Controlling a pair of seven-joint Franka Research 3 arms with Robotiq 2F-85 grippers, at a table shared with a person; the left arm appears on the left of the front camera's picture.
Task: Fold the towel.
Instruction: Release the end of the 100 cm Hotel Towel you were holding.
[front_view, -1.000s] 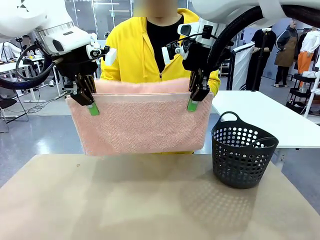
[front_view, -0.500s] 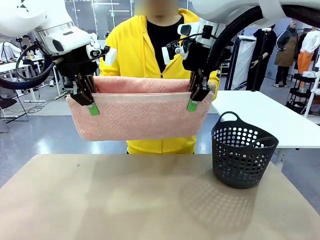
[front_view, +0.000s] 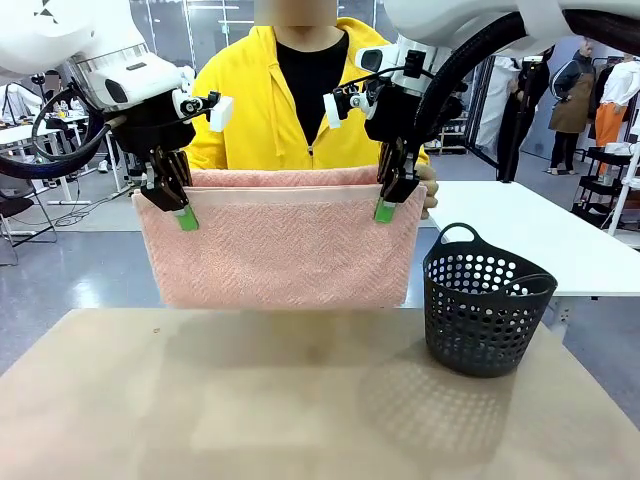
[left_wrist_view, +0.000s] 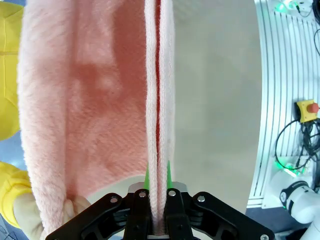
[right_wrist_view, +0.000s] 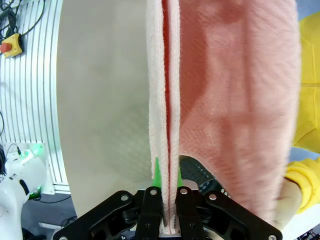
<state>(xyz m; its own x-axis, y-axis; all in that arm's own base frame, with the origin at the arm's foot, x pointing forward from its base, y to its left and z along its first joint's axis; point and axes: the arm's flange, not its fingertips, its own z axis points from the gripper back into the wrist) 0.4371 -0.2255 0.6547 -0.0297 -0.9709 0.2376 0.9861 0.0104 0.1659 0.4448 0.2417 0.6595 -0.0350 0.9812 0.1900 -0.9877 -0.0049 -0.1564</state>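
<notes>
Above the tan counter (front_view: 300, 400), the salmon-pink towel (front_view: 280, 250) hangs spread wide, with its plain hem band along the top and its lower edge near the counter's far edge. The left hand (front_view: 186, 212) is clamped on the upper left corner and the right hand (front_view: 385, 205) on the upper right, each pinching two layers between green pads. A person (front_view: 250, 110) in a yellow hoodie stands behind, fingers on the towel's rear fold. A black perforated basket (front_view: 485, 310) stands on the counter, right of the towel.
</notes>
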